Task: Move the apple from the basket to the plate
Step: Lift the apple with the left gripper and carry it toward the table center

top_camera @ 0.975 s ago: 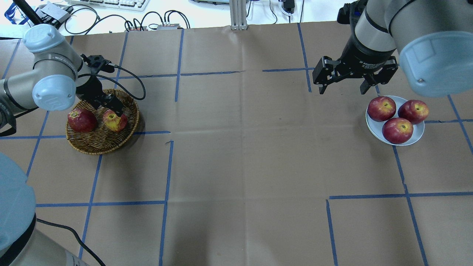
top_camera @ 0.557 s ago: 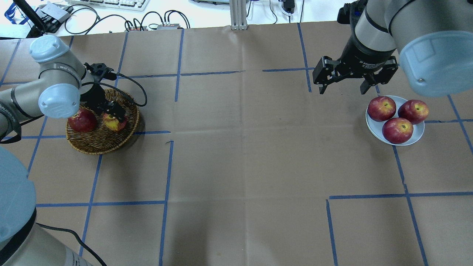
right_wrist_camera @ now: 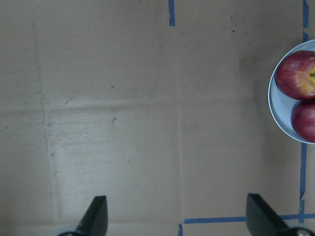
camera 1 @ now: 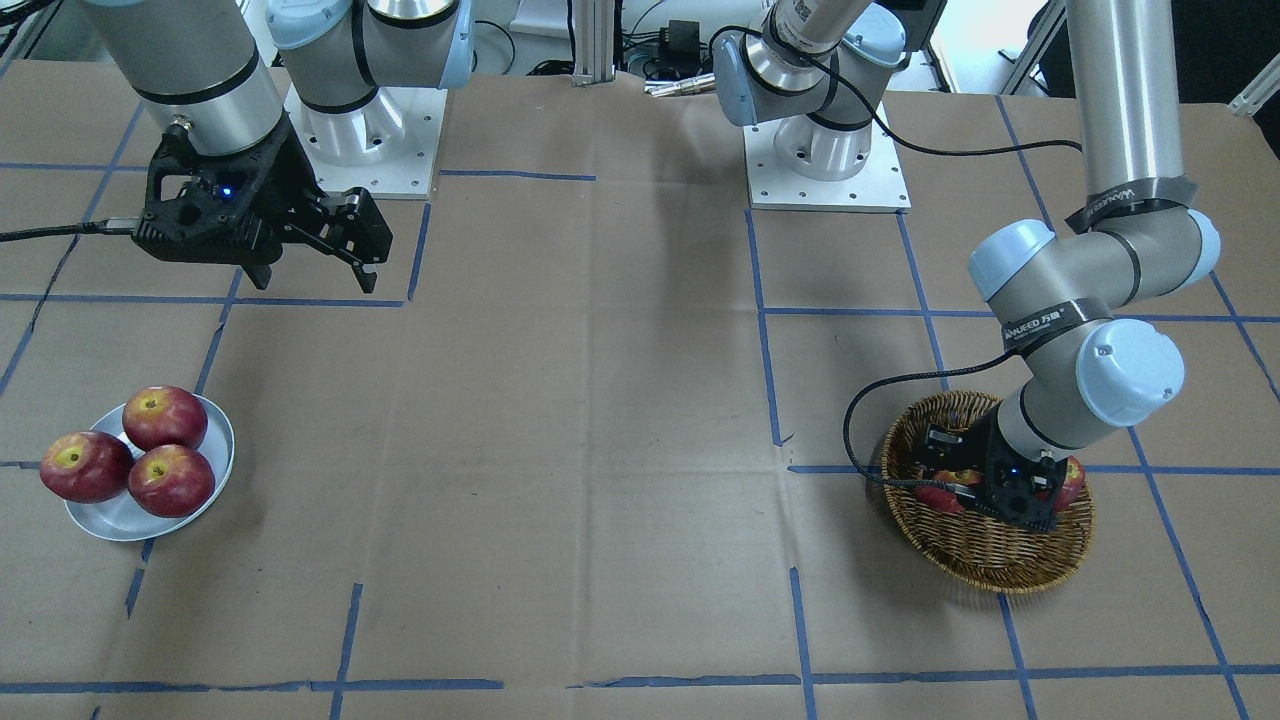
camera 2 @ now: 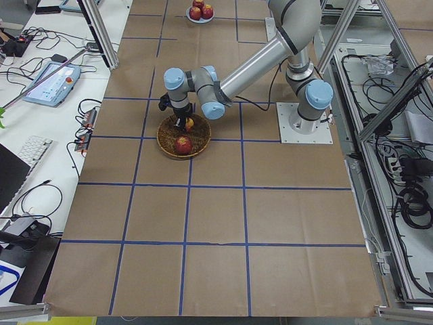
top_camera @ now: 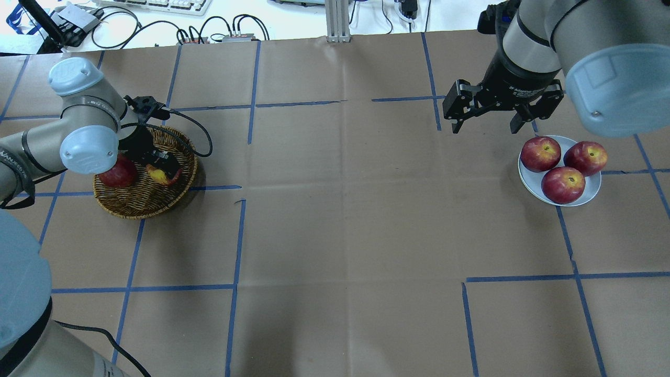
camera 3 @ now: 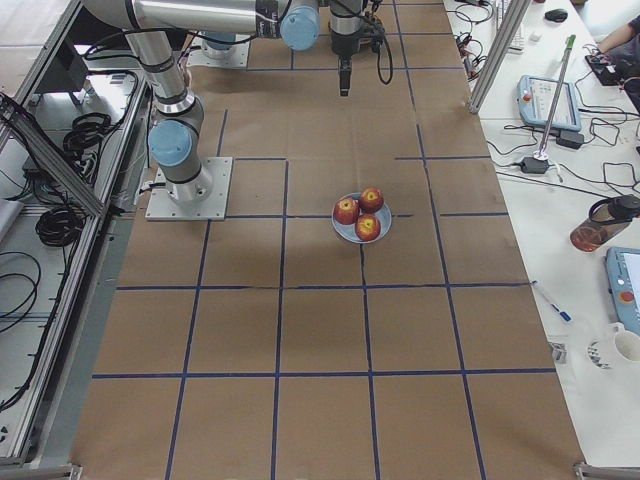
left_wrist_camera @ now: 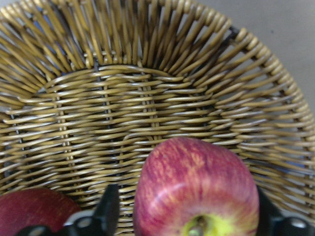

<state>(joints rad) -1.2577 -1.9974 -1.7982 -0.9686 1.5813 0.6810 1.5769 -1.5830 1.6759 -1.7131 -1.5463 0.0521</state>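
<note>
On my overhead feed the left pincer (top_camera: pixel 158 161) is down inside the basket (top_camera: pixel 137 208), which sits at the middle left of the frame on the brown-papered desk (top_camera: pixel 340 220). The apple (top_camera: pixel 161 178) lies in the right-hand part of the basket there, mostly covered by the pincer.

My left wrist camera shows it better. The streaky pink-red fruit fills the lower centre of that frame, yellow stem hollow facing the lens. One black finger (left_wrist_camera: pixel 109 211) stands to its left and the other at its right edge. A strip of wicker shows between the left finger and the skin, so I read the jaws as spread around the apple, not clamped. Whether the right finger touches it I cannot tell. A darker red apple (top_camera: pixel 118 175) rests near it in the basket, toward the left.

The right pincer (top_camera: pixel 486 125) hangs at the upper right of the overhead view, jaws wide apart and holding nothing. It is over bare desk just up and left of the plate (top_camera: pixel 592 189). The plate holds three dark red apples (top_camera: pixel 564 184), touching one another.
</note>
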